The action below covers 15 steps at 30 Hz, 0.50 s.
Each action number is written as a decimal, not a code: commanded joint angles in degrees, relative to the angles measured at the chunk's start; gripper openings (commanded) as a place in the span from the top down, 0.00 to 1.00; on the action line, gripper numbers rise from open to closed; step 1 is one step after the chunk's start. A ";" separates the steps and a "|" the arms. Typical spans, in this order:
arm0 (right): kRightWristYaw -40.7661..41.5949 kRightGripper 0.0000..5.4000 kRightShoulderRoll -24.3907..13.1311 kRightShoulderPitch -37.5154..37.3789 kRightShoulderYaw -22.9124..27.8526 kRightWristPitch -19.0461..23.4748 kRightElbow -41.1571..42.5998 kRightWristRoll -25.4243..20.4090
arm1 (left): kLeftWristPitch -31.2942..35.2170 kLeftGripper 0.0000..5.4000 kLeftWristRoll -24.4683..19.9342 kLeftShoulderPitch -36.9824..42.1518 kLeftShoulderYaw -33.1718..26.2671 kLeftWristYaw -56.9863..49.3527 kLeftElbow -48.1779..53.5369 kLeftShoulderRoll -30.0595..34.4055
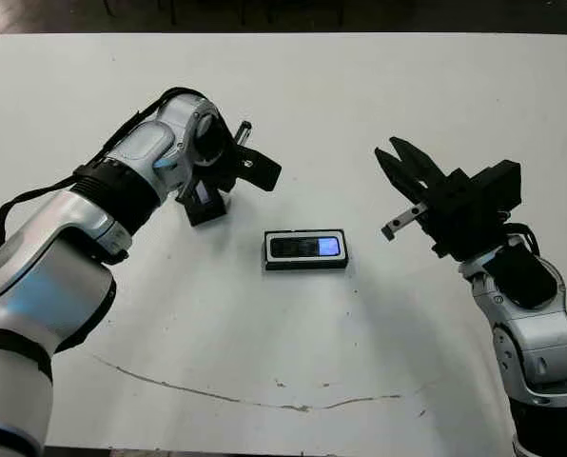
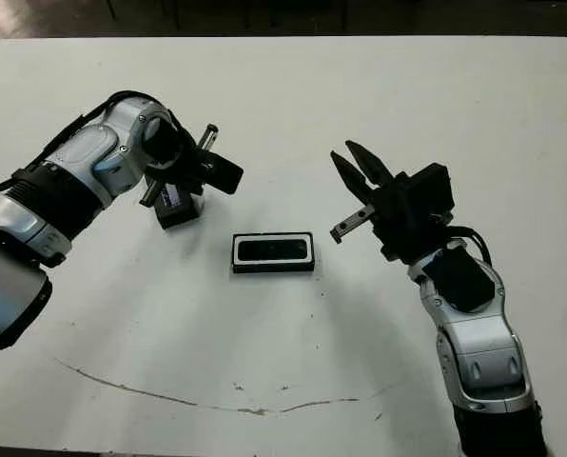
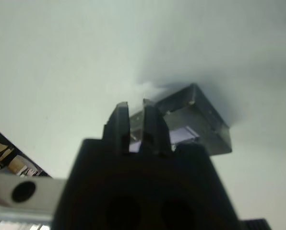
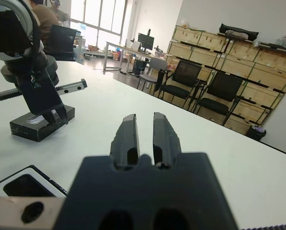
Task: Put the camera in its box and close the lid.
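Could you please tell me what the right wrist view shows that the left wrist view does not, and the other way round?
Only the right wrist view shows the box with the camera in it, the right gripper, and chairs and crates beyond the table. Only the left wrist view looks down the left gripper onto the lid's strip. Both show the lid, the left gripper at it, and the white table.

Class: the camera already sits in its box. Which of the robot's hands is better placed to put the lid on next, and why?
The left. Its hand is right down at the lid beside the box holding the camera. The right hand hovers clear of both.
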<state>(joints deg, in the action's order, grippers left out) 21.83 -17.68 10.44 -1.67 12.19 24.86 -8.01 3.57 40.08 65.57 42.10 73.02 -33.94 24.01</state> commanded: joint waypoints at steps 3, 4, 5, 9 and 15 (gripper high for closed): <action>1.39 1.00 0.03 -0.13 -0.32 -2.19 -2.60 -0.56 | 0.82 1.00 2.98 -4.87 2.10 3.48 3.40 2.97; 1.68 1.00 0.03 0.06 -0.44 -2.97 -3.10 -0.47 | 1.72 1.00 3.10 -5.84 1.85 3.77 4.00 3.28; 1.90 1.00 0.00 0.21 -0.51 -3.50 -3.50 -0.41 | 2.28 1.00 3.20 -6.60 1.70 4.05 4.56 3.56; 1.85 1.00 0.31 0.38 -0.65 -3.10 -3.59 -0.76 | 1.56 1.00 4.21 -9.06 1.76 4.31 8.12 5.77; 1.93 1.00 0.02 0.49 -0.58 -2.95 -3.59 -1.14 | -0.76 1.00 4.46 -10.53 1.61 5.66 9.28 8.13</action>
<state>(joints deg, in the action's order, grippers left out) 23.31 -17.48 10.96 -2.16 8.81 21.81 -8.90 3.48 44.54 58.31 43.02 77.15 -23.90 31.10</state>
